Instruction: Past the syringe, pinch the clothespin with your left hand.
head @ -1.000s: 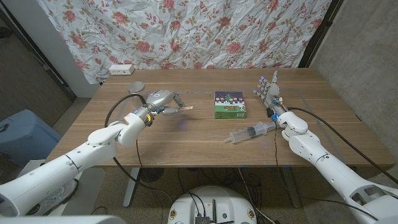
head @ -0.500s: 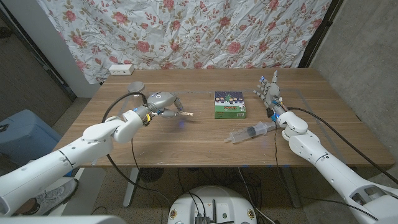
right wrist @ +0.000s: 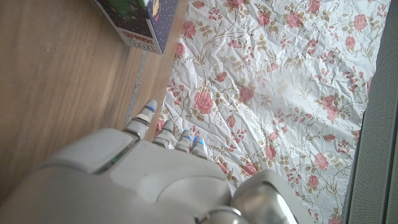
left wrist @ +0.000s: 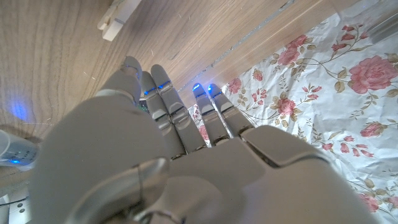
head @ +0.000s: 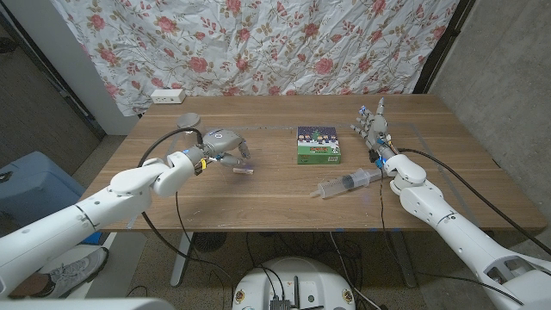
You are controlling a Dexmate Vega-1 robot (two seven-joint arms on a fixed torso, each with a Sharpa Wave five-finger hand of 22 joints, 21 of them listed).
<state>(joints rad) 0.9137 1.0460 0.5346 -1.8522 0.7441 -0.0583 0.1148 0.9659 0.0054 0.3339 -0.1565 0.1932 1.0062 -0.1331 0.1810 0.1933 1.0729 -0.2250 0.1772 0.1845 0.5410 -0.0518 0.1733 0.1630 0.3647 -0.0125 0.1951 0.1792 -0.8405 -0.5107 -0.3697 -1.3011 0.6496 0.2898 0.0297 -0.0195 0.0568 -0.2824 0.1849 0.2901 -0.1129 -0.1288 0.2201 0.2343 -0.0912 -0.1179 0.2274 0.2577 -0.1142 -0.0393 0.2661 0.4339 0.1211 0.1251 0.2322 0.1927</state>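
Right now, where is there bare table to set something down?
Bare wood lies between the clothespin and the syringe, and along the far edge behind the box. It is crowded near the left hand and between box, syringe and right hand.

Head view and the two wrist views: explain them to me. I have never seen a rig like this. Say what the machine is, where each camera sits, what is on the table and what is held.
This is a robot with two white arms, each ending in a hand with fingers. The head view looks down from the robot's head onto a wooden table. Each wrist view looks along the back of that arm's own hand, so those pictures appear turned.

On the table lie a clothespin, a green box, a syringe and a round grey disc.

The left hand is just above the clothespin. Its wrist view shows the fingers bent and the clothespin lying apart from them, so it holds nothing. The right hand stands beside the box, fingers up, also holding nothing.
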